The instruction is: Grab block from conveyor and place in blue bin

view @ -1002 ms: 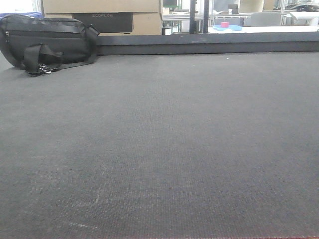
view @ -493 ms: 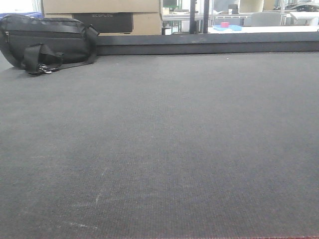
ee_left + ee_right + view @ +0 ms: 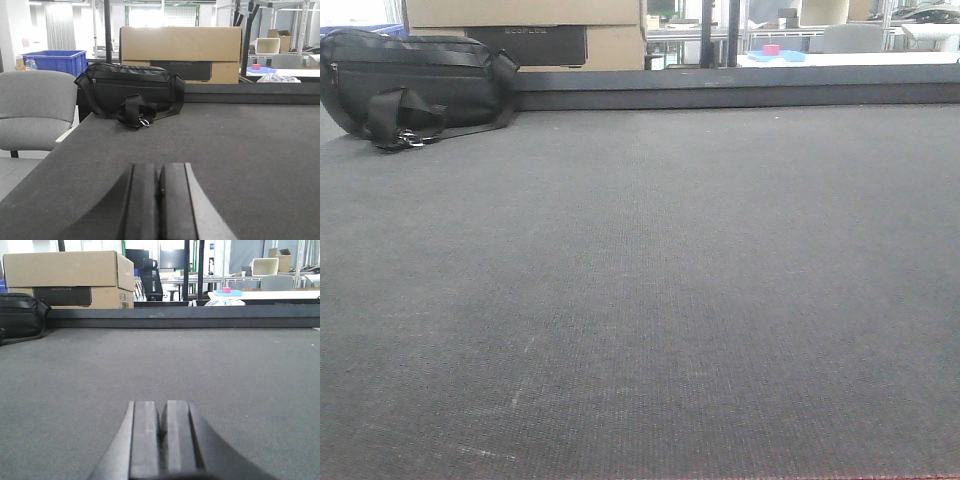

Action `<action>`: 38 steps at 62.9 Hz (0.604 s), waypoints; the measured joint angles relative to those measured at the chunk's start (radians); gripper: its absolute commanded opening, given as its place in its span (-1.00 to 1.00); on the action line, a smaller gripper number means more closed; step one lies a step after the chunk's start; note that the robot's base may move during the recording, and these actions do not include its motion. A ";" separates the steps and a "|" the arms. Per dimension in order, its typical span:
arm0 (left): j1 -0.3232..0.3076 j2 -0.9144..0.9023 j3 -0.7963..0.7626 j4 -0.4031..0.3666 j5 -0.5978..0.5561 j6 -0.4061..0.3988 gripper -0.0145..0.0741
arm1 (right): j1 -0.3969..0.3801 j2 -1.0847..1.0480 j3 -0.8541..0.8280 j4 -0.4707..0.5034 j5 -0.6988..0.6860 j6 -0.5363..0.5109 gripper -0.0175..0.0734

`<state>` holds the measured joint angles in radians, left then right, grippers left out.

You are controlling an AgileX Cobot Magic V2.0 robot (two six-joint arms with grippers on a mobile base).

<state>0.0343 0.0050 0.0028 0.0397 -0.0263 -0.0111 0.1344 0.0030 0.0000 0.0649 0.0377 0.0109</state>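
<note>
The conveyor [image 3: 650, 280] is a wide dark grey woven belt filling the front view, with a raised dark rail [image 3: 740, 88] along its far edge. No block shows on the belt. My left gripper [image 3: 159, 170] is shut and empty, low over the belt [image 3: 240, 150] near its left edge. My right gripper [image 3: 161, 407] is shut and empty, low over the belt [image 3: 165, 360]. A blue bin [image 3: 48, 61] stands off the belt, behind a grey chair, at the far left of the left wrist view.
A black bag [image 3: 415, 85] lies on the belt's far left corner, also in the left wrist view [image 3: 131, 90]. A cardboard box [image 3: 67, 279] stands behind the rail. A grey chair [image 3: 35, 107] is left of the belt. A small pink object [image 3: 771, 49] sits on a blue tray on a far table.
</note>
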 measured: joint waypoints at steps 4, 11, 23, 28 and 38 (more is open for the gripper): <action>0.000 0.000 0.000 0.000 -0.005 0.000 -0.92 | 0.000 0.000 0.000 0.000 0.000 0.000 -0.98; 0.000 0.000 0.000 0.000 -0.035 0.000 -0.92 | 0.000 0.000 0.000 0.000 -0.007 0.000 -0.98; 0.000 0.000 0.000 0.000 -0.119 0.000 -0.92 | 0.000 0.000 0.000 0.000 -0.107 0.000 -0.98; 0.000 0.000 -0.014 0.002 -0.124 0.000 -0.92 | 0.000 0.000 -0.015 0.000 -0.113 0.000 -0.98; 0.000 -0.002 -0.184 0.002 0.079 0.000 -0.92 | 0.000 0.000 -0.170 0.000 -0.052 0.000 -0.98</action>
<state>0.0343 0.0029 -0.1808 0.0415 0.0525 -0.0111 0.1344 0.0025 -0.1699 0.0649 -0.0145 0.0109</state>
